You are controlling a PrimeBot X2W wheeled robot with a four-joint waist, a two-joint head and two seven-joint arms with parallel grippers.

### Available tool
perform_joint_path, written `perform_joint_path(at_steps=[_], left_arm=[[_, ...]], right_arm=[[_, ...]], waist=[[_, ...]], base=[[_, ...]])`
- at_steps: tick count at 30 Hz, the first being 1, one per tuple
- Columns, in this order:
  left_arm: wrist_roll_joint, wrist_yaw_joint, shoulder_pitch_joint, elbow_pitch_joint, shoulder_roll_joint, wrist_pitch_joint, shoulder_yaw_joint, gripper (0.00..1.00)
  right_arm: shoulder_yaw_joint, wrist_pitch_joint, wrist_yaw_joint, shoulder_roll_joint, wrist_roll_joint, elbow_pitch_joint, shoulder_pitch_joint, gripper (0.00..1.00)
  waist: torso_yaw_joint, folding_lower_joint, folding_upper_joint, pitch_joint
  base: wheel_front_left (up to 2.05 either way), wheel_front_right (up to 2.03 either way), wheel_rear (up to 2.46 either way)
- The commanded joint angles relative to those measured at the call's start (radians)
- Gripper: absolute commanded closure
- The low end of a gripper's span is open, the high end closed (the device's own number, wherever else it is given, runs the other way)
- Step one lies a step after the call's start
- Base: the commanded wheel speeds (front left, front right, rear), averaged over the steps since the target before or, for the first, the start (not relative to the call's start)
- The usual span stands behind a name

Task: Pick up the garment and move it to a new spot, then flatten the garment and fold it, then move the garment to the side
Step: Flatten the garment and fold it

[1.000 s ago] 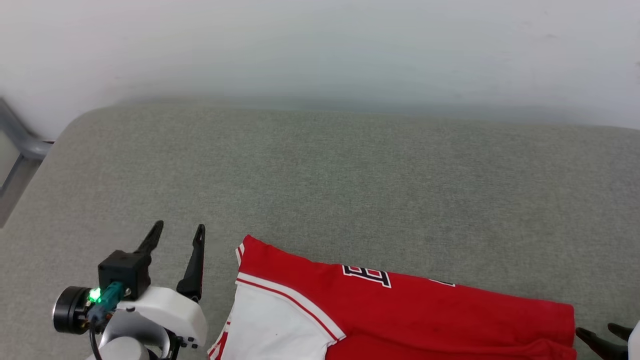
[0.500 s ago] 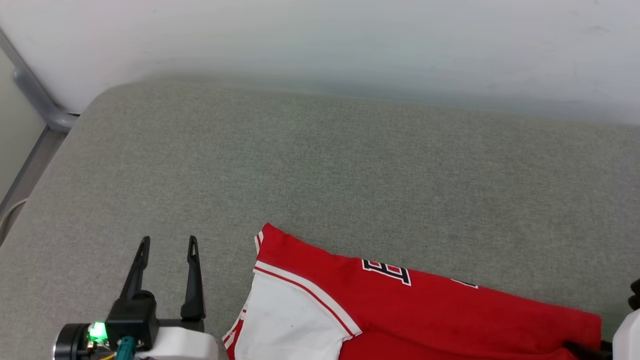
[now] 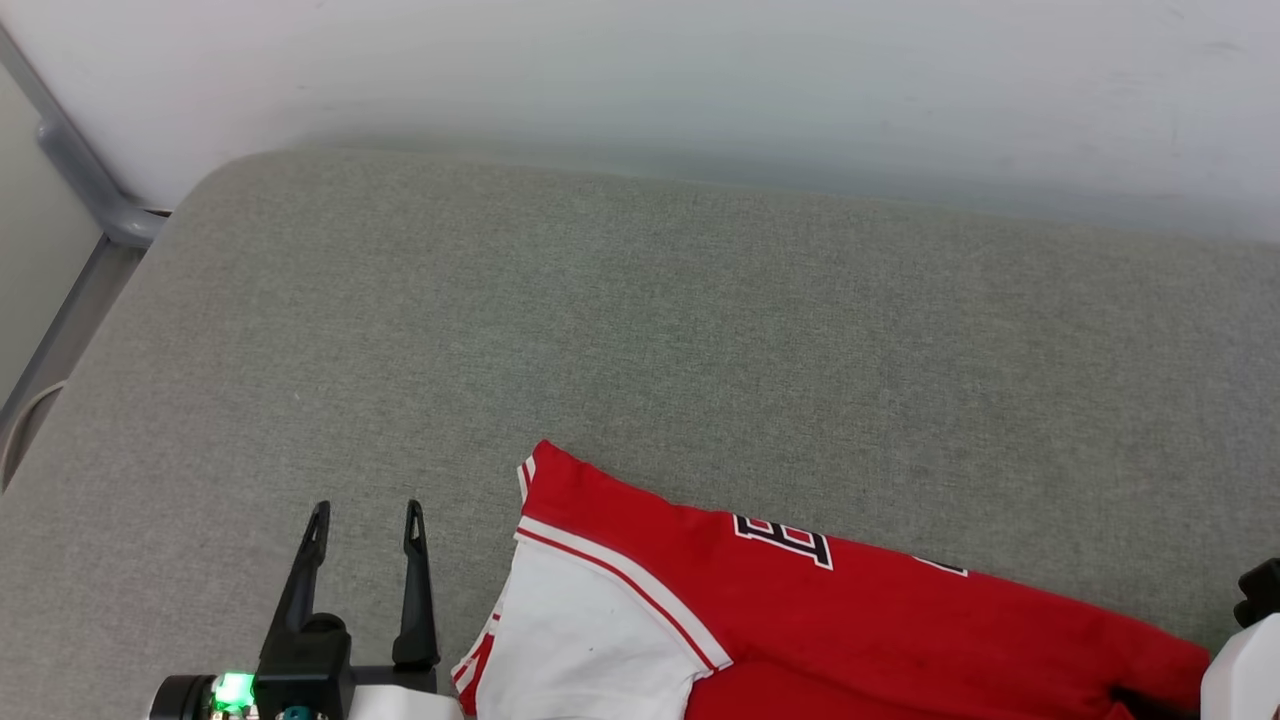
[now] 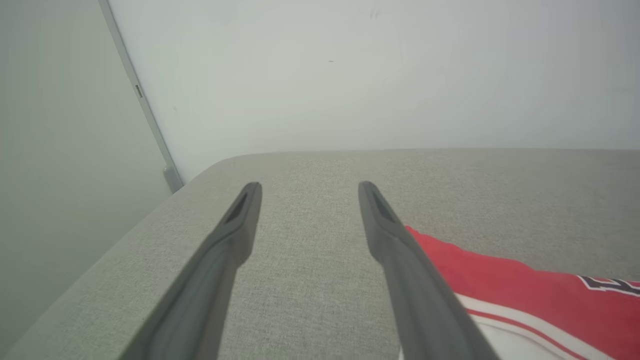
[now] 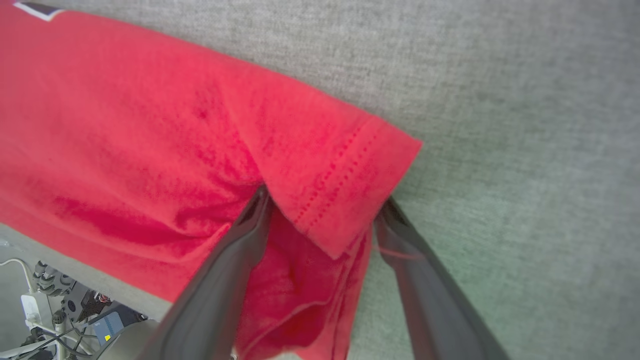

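Both sets of jaws were open. My left jaws stood wide apart and empty, their fingers [image 4: 400, 270] over the bare grey padded surface [image 3: 640, 330], just beside the white sleeve [image 3: 590, 640]. My right jaws were spread too. Their fingers [image 5: 235, 260] straddled the stitched hem corner [image 5: 345, 190], with the tips lost under the edge of the top layer. Cloth lay between them, but nothing was pinched.

The garment [image 3: 850, 620] lay as a long band along the near edge of the surface. Its sleeve pointed to my left and its red body ran to my right. The black lettering [image 3: 785, 540] was cut short at the far edge, and loose layers showed at the hem, so I judged the body doubled over. That lie would fit a shirt part-way through its folding as well as one folded and waiting to go aside.

I judged the knit light, limp and without stiffness. Held at one point, it would sag and shed its layers. The doubled hem offered the firmest bite, provided every layer was caught there, with a matching hold at the sleeve end. The textured surface looked likely to drag on the cloth.
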Motion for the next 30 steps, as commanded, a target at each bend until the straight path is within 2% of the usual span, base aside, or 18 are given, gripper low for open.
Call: perform_joint_path(at_steps=[1,6,11,19,24,27,30], left_arm=[[0.015,-0.014,0.012,0.007,-0.011,-0.004,0.014,0.00],[0.063,-0.059,0.030,0.014,-0.043,-0.004,0.061,0.00],[0.092,-0.090,0.041,0.018,-0.063,-0.004,0.096,0.00],[0.121,-0.117,0.054,0.020,-0.081,-0.004,0.125,0.00],[0.135,-0.131,0.062,0.027,-0.090,-0.004,0.134,0.00],[0.137,-0.138,0.068,0.032,-0.094,-0.004,0.137,0.00],[0.143,-0.144,0.073,0.037,-0.097,-0.004,0.141,0.00]], right_arm=[[0.055,0.001,0.000,0.055,0.013,0.034,0.023,1.00],[0.071,-0.053,0.000,0.029,0.042,0.043,0.004,1.00],[0.050,-0.104,-0.001,-0.033,0.082,0.050,-0.019,1.00],[-0.002,-0.138,-0.001,-0.128,0.104,0.095,-0.027,1.00],[-0.050,-0.156,-0.001,-0.186,0.079,0.174,-0.038,1.00],[-0.066,-0.159,-0.001,-0.187,0.072,0.210,-0.048,1.00],[-0.064,-0.148,-0.001,-0.174,0.086,0.188,-0.041,1.00]], waist=[[-0.002,0.0002,-0.0001,-0.001],[-0.011,0.0002,-0.0001,-0.010],[-0.020,0.0002,-0.0001,-0.020],[-0.030,0.0002,-0.0001,-0.034],[-0.035,0.0002,-0.0001,-0.042],[-0.038,0.0002,-0.0001,-0.050],[-0.042,0.0002,-0.0001,-0.058]], base=[[0.00,0.00,0.00],[0.00,0.00,0.00],[0.00,0.00,0.00],[0.00,0.00,0.00],[0.00,0.00,0.00],[0.00,0.00,0.00],[0.00,0.00,0.00]])
